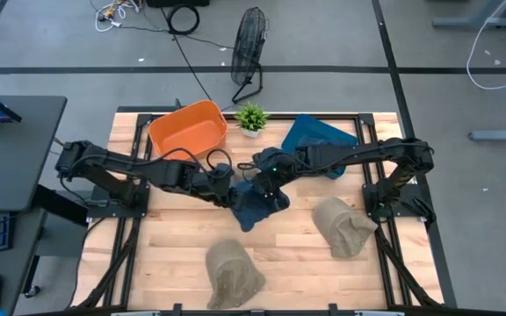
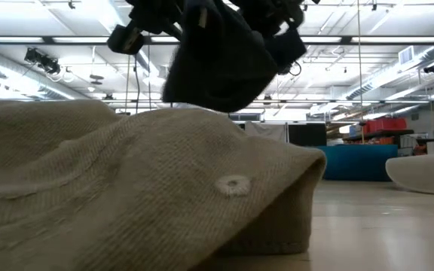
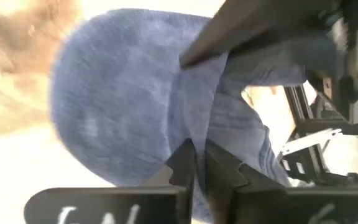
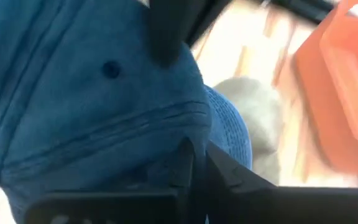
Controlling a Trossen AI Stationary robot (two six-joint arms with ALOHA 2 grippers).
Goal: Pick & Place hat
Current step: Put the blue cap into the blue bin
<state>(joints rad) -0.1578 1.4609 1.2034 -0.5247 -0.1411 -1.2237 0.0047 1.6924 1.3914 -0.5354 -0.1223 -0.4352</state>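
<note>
Handover mid-air just beside the orange bin (image 1: 189, 130) — dark blue hat (image 1: 257, 200) pinched by left tool (image 1: 228, 188) and right tool (image 1: 266, 187); keep one clamped before the other releases.

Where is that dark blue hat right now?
In the high view the dark blue hat hangs over the middle of the table, pinched between the left gripper and the right gripper, just in front of the orange bin.
</note>
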